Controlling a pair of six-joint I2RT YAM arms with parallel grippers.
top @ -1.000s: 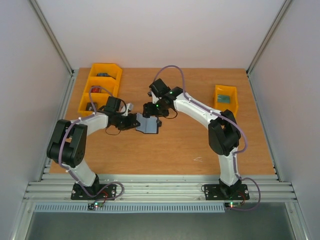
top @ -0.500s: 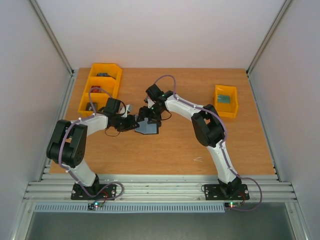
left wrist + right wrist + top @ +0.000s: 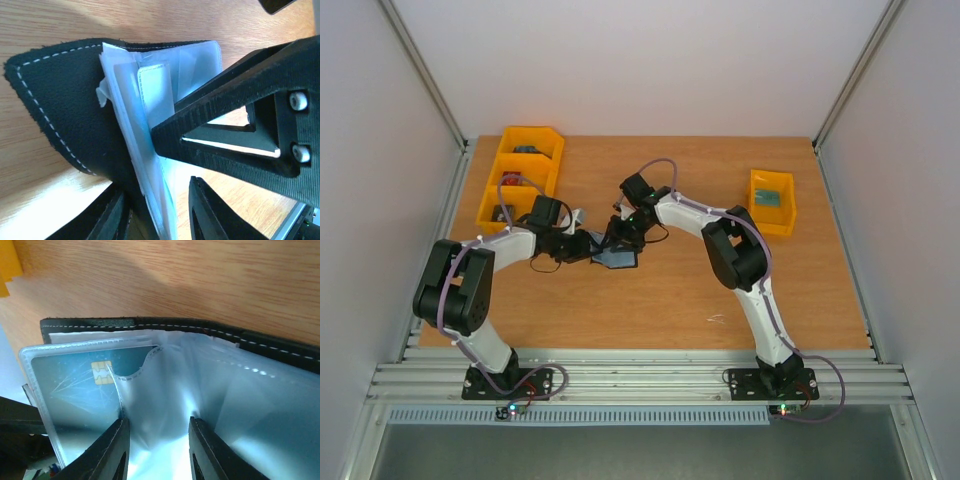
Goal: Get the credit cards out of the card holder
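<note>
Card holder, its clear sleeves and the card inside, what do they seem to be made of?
Card holder cover: matte black leather or imitation, white stitching along its edge. Sleeves: soft clear glossy plastic, wrinkled, catching glare. Card: stiff teal plastic, probably, with a gold chip and fine scratches.

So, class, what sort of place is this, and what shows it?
Probably a robot lab test cell: two robot arms mounted at a wooden table, plain white walls enclosing it, and yellow bins.
</note>
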